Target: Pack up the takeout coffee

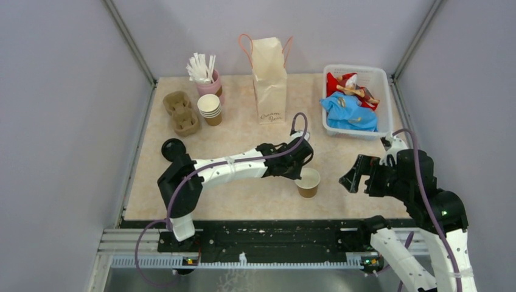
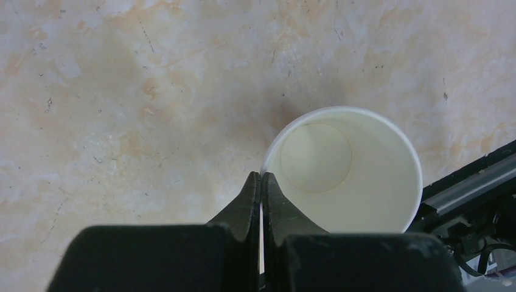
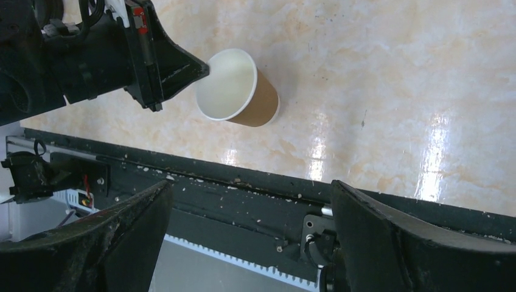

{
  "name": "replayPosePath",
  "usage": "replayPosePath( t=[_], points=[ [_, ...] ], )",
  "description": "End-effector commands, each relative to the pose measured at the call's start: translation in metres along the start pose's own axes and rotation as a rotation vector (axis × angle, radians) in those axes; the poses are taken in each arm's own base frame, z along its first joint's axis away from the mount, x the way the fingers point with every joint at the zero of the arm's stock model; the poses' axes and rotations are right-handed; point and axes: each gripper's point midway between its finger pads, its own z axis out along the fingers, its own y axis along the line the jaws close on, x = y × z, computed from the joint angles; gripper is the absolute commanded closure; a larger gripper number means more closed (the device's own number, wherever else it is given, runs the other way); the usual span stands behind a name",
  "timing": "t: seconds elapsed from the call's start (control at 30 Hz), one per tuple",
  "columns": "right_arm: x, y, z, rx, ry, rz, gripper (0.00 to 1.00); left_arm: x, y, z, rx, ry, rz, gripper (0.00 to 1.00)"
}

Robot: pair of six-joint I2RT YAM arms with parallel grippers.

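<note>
Takeout cup (image 1: 308,181), lidless, near the bench (image 1: 243,198) front edge; left jaws together at its rim.
Pinched or merely touching, I cannot tell; any pull could tip or crease it. Right jaws apart, well clear.

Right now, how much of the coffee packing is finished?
Just starting. Looks done: one lidless paper cup stands alone, away from the cup stack. In hand: the left fingers pinch its rim, while the right fingers hang open nearby. Left: no lid on it, no lidded cup in sight, and the paper bag stands far back, untouched.
</note>
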Motion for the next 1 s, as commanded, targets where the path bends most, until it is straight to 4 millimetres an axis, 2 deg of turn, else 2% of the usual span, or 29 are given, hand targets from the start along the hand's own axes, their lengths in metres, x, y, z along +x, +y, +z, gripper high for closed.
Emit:
replayPosePath(
  t=[0.0,0.2,0.4,0.5,0.57,0.67,0.83,0.93,0.97],
  points=[
    [-0.008,0.003,-0.007,-0.015,-0.042,-0.025,0.01,-0.015,-0.008,-0.002,-0.006,-0.052,-0.013,0.96],
    [-0.008,0.003,0.001,-0.020,-0.030,-0.027,0.01,-0.028,-0.008,-0.015,-0.012,-0.084,0.001,0.68],
    [-0.012,0.004,0.010,-0.020,-0.021,-0.030,0.01,-0.046,-0.001,-0.040,-0.059,-0.121,0.005,0.47],
    [-0.015,0.004,0.016,-0.017,-0.019,-0.033,0.01,-0.057,0.006,-0.056,-0.064,-0.156,0.006,0.38],
    [-0.018,0.003,0.022,-0.011,-0.017,-0.036,0.01,-0.065,0.021,-0.067,-0.076,-0.174,-0.017,0.33],
    [-0.025,0.001,0.031,0.000,-0.018,-0.042,0.01,-0.074,0.054,-0.084,-0.095,-0.189,-0.088,0.27],
    [-0.039,0.002,0.054,0.003,-0.019,-0.048,0.01,-0.085,0.139,-0.118,-0.154,-0.254,-0.243,0.20],
    [-0.048,0.004,0.069,-0.002,-0.015,-0.048,0.01,-0.077,0.192,-0.137,-0.231,-0.269,-0.295,0.17],
    [-0.050,0.005,0.075,0.000,-0.008,-0.047,0.01,-0.070,0.216,-0.141,-0.273,-0.258,-0.328,0.16]
  ],
)
